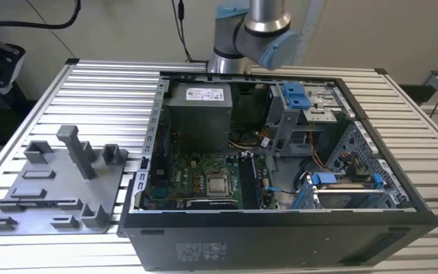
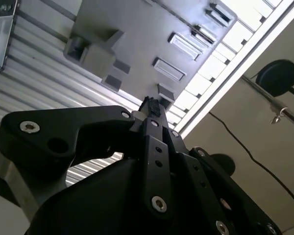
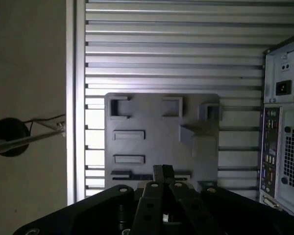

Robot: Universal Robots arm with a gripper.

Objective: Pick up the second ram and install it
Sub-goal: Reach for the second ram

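Note:
My gripper [image 3: 162, 170] hangs high above the grey fixture plate [image 3: 157, 122], its two black fingers pressed together with nothing between them. The same shut fingers [image 2: 151, 104] point down at the plate [image 2: 137, 34] in the second wrist view. A slim dark strip [image 3: 121, 174], which looks like the second ram, lies in the plate's long slot right below the fingertips, and they hide its middle. In the exterior view the plate [image 1: 52, 188] sits left of the open computer case [image 1: 280, 234], whose memory slots [image 1: 254, 181] run beside the processor socket [image 1: 218, 185].
The ribbed metal table [image 1: 105, 85] carries both plate and case. A tall upright post [image 1: 78, 149] and several low blocks rise from the plate. The arm's elbow [image 1: 259, 31] stands behind the case. The table's edge [image 3: 71, 98] and the floor with a cable lie beyond the plate.

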